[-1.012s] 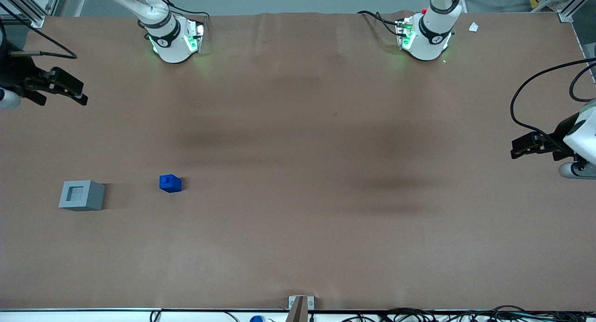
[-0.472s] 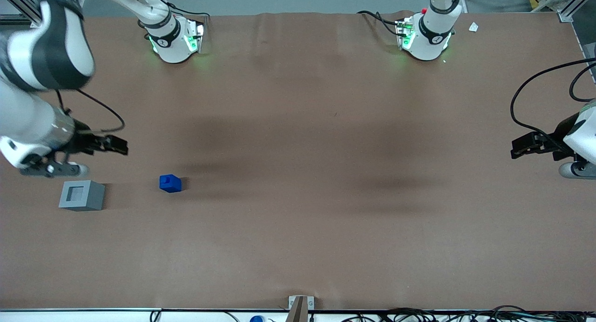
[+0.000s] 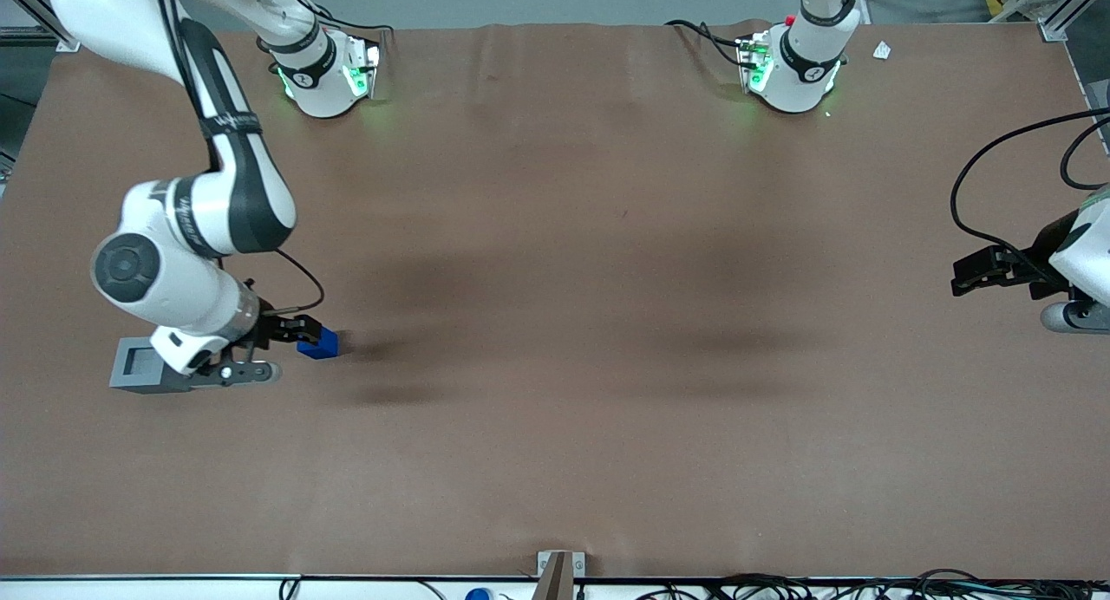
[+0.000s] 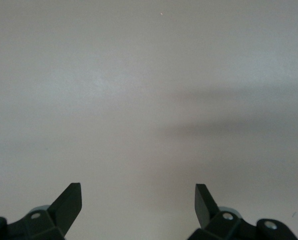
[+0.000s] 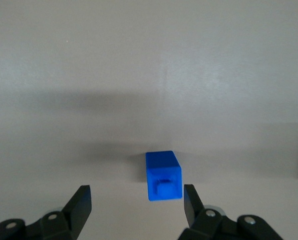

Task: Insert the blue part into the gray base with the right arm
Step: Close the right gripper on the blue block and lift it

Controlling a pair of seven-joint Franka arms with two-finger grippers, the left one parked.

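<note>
1. While my gripper (image 5: 136,202) hovers spread wide, the blue part (image 5: 163,175) sits on the table just ahead of my fingertips, ungrasped.
2. Remaining: grasp, carry, insert into the gray base (image 3: 136,364) beside my wrist.

blue part (image 3: 323,347): on tabletop (image 3: 555,322), working arm's end
gray base (image 3: 132,366): beside it, nearer that edge
gripper (image 3: 305,330): spread, above blue part
</note>
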